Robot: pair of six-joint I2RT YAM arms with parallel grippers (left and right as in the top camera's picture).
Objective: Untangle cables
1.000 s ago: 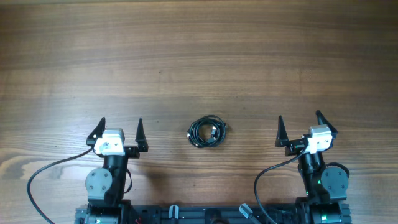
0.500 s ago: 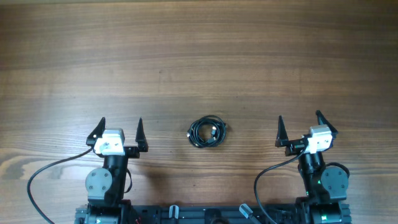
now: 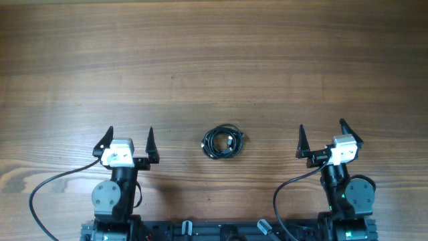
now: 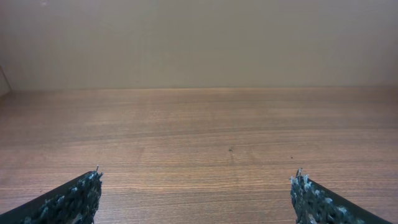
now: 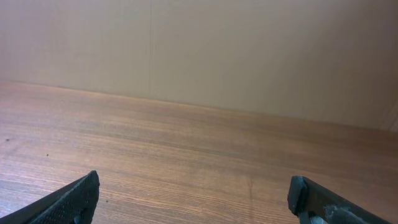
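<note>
The cables (image 3: 223,142) lie coiled together in one small black bundle on the wooden table, between the two arms in the overhead view. My left gripper (image 3: 129,136) stands open to the left of the bundle, well apart from it. To the bundle's right my right gripper (image 3: 322,131) is also open, and nothing sits between its fingers. In the left wrist view the left gripper (image 4: 195,186) frames only bare wood. The right wrist view shows the same for the right gripper (image 5: 193,190). Neither wrist view shows the cables.
Thicker black arm cables (image 3: 53,184) curve along the table's near edge by each base. A plain beige wall (image 4: 199,43) rises behind the table's far edge. Wood stretches wide beyond the bundle.
</note>
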